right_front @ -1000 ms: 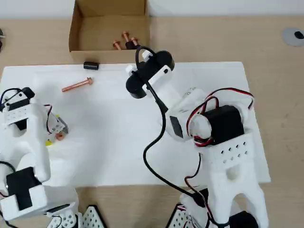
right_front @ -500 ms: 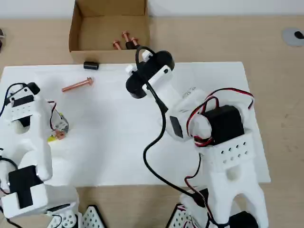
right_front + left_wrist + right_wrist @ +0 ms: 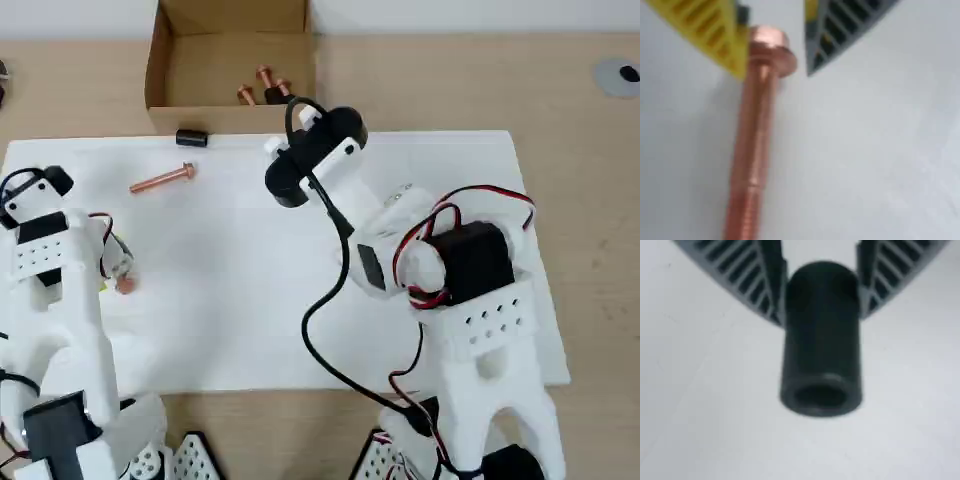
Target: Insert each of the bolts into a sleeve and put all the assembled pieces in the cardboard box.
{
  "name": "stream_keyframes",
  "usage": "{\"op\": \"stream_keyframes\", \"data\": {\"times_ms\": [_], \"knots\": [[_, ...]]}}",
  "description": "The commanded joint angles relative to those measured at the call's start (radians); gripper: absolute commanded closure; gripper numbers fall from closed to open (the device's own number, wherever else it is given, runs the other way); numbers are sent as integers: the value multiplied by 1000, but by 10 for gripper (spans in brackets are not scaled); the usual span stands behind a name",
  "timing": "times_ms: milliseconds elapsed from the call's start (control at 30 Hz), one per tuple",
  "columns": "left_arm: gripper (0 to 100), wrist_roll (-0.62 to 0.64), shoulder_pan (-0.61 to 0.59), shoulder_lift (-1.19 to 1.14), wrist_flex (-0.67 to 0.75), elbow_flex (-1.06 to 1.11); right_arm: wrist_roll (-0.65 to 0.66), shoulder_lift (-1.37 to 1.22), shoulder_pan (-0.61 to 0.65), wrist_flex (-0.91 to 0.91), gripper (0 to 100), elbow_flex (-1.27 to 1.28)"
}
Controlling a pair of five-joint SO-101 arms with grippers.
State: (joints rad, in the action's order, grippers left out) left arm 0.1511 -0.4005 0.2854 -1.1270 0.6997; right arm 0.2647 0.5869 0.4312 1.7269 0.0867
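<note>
Inside right pincer (image 3: 821,295), smooth black tubular sleeve (image 3: 822,345)

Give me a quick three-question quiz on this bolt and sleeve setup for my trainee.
1. True or false: the left gripper grips a copper bolt by its head.
2. The right gripper holds: A) a black sleeve, B) a washer, C) nothing.
3. Fill in: assembled pieces already lie in the cardboard ____.
Key: 1 false; 2 A; 3 box.
</note>
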Motion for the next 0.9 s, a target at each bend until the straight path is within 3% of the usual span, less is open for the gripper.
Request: {"op": "stream_keyframes", "data": {"times_ms": [0,867], "knots": [[837,-11,5,39,0,12,0,31,7,-15,986,-61],[828,-3,43,-48,29,9,-2,35,7,-6,986,-65]]}}
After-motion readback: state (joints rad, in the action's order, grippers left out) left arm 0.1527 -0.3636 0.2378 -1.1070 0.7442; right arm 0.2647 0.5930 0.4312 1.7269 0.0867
